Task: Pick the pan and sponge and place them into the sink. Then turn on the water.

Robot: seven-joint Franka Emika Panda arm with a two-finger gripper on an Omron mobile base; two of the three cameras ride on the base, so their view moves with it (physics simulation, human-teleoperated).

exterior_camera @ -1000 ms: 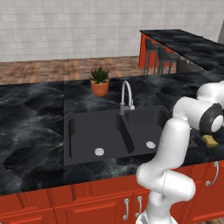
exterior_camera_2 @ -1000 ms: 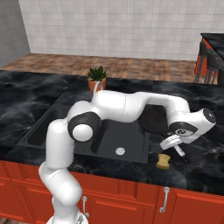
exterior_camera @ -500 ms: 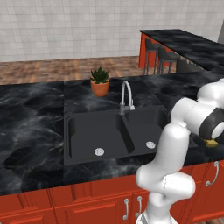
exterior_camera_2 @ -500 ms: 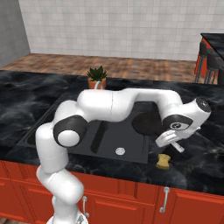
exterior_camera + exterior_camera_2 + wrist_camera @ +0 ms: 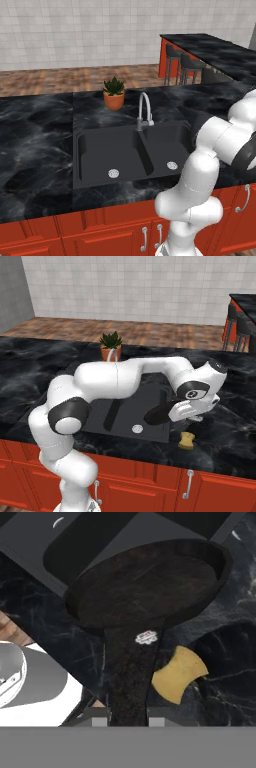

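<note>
The gripper (image 5: 127, 714) is clamped on the handle of the pan (image 5: 150, 587), which in the hand view runs up from between the fingertips to the round black bowl. In the right base view the pan (image 5: 159, 412) hangs from the hand over the right-hand rim of the sink (image 5: 125, 416), its bowl reaching toward the right basin. The sponge (image 5: 187, 440) lies on the dark marble counter (image 5: 225, 426) just right of the sink and close to the front edge, below the hand; in the hand view the sponge (image 5: 179, 673) sits right beside the pan handle, whether touching it I cannot tell. Behind the sink the curved silver faucet (image 5: 144, 110) stands at the centre divider, and an orange plant pot (image 5: 114, 99) with a green plant sits further back, near the wall side of the counter. Both basins are bare except for a silver drain (image 5: 113, 173) in each. The robot's own white arm arches over the sink in the right base view, covering much of the basins. Red cabinets (image 5: 100, 230) run under the counter edge, and bar stools (image 5: 180, 62) stand by a raised counter at far right.
</note>
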